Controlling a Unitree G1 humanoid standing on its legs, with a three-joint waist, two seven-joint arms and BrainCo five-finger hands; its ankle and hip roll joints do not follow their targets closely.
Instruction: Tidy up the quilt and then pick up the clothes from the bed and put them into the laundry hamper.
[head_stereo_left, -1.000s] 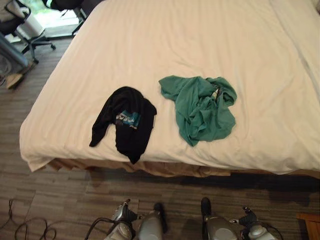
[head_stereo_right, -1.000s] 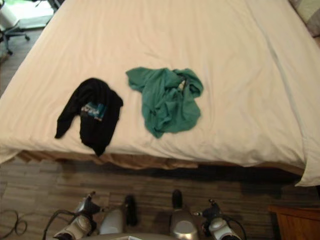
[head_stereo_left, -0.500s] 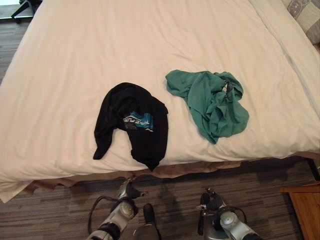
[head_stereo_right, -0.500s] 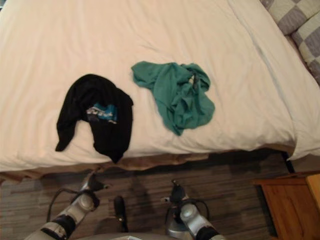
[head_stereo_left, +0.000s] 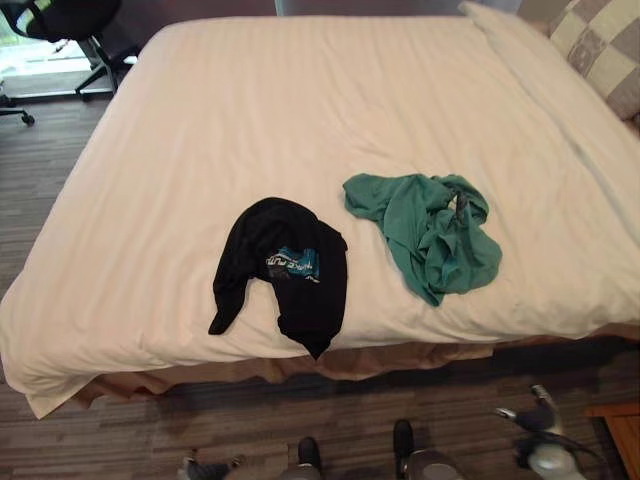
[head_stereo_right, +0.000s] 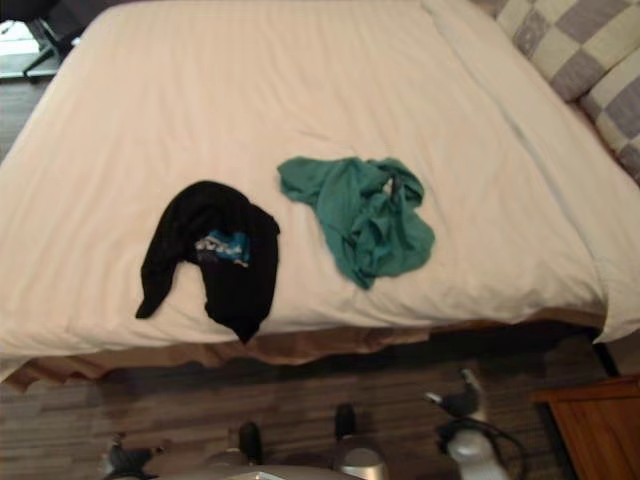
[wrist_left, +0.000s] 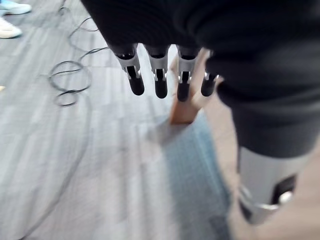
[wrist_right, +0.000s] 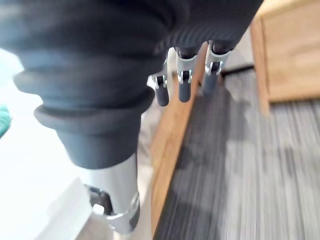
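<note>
quilt (head_stereo_left: 300, 110): spread smooth over my bed, cream, reaching the near edge.
black shirt (head_stereo_left: 285, 268): crumpled near that edge, to my left.
green shirt (head_stereo_left: 430, 230): bunched just beside it, apart.
my left hand (wrist_left: 157, 75): fingers straight, empty, over floor.
my right hand (wrist_right: 185, 75): fingers relaxed, empty, near a wooden cabinet (wrist_right: 292, 45).

Bedroom — big bed (head_stereo_left: 300, 100) under a cream quilt (head_stereo_left: 200, 140), checked pillows (head_stereo_right: 560, 45), wood nightstand (head_stereo_right: 590, 430), office chair (head_stereo_left: 70, 25) by a window.
</note>
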